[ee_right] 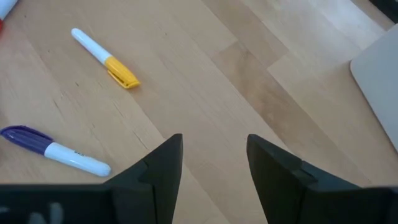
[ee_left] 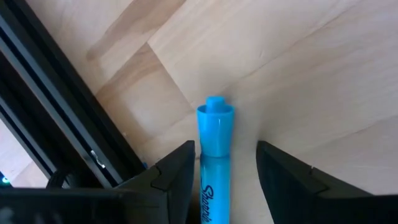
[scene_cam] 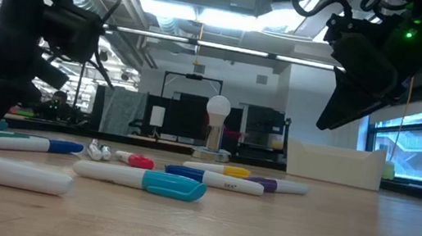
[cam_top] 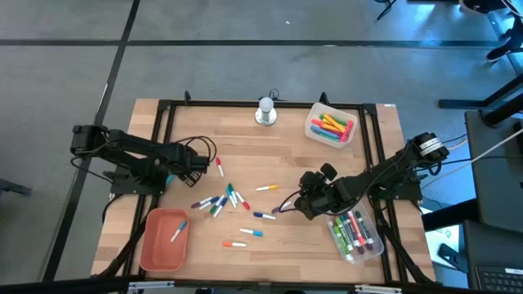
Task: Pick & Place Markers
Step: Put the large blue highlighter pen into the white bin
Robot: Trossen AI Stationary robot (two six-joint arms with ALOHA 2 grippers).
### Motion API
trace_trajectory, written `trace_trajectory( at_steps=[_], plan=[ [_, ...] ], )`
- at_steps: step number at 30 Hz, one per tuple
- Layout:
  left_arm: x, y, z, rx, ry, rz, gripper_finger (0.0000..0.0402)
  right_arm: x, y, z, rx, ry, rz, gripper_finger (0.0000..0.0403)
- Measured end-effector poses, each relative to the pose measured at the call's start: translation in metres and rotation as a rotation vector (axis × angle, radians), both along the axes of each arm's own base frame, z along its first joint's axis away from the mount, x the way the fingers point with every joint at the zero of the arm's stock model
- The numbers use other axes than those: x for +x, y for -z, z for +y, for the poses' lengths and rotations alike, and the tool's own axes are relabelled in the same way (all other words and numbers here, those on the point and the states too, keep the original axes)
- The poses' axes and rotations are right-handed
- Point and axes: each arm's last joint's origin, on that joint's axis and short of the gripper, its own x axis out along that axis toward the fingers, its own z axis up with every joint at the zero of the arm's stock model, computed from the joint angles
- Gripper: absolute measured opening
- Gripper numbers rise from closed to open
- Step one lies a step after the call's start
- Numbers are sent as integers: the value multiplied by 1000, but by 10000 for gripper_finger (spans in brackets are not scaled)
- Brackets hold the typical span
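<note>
A blue marker [ee_left: 214, 155] is lying on the desk between the open jaws of the left gripper [cam_top: 198, 167], which is being held over the left side of the desk [cam_top: 270, 155]; in the left wrist view the barrel lies between the two dark fingers [ee_left: 171, 180], though they are not yet gripping it. The right gripper [cam_top: 304, 198] is being kept low over the desk's right half, its jaws standing apart with nothing between them. Just ahead of it a yellow-capped marker [ee_right: 104, 59] and a purple-capped marker [ee_right: 53, 150] are lying on the wood. Most of the loose markers [cam_top: 219, 201] are being left scattered across the middle of the desk. One marker is lying in the orange tray [cam_top: 155, 245] at the near left corner. More are being kept in the clear bin [cam_top: 376, 247] at the near right, and others in the white bin [cam_top: 314, 122] at the far right. A round white knob [cam_top: 265, 109] is standing at the far edge.
</note>
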Motion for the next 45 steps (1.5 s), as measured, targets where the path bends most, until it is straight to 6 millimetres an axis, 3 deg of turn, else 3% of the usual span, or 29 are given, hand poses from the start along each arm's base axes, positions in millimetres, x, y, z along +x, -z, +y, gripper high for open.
trace_trajectory(
  at_steps=[9, 20, 25, 31, 35, 39, 42, 45],
  plan=[
    [-3, 5, 7, -1, -14, -8, 166, 0, 1, 1, 32, -7, 12, 179],
    [5, 6, 7, 45, 106, -53, 55, 1, 1, 2, 64, -14, 9, 179],
    [14, 0, 8, 75, 140, -81, 64, 1, 1, 2, 59, -13, 2, 179],
    [45, -29, 5, 120, 173, -236, 87, 5, -1, 1, 42, -6, -43, 179],
    [76, -59, -5, 246, 263, -431, 67, 23, -2, 2, 63, 26, -337, 179],
    [109, -86, -20, 358, 366, -744, 58, 43, -1, 2, 113, -191, -656, 179],
    [128, -102, -31, 364, 432, -1021, 65, 46, -1, -5, 51, -286, -804, 179],
    [143, -120, -40, 325, 518, -1307, 67, 44, -1, -22, -11, -269, -859, 179]
  ],
)
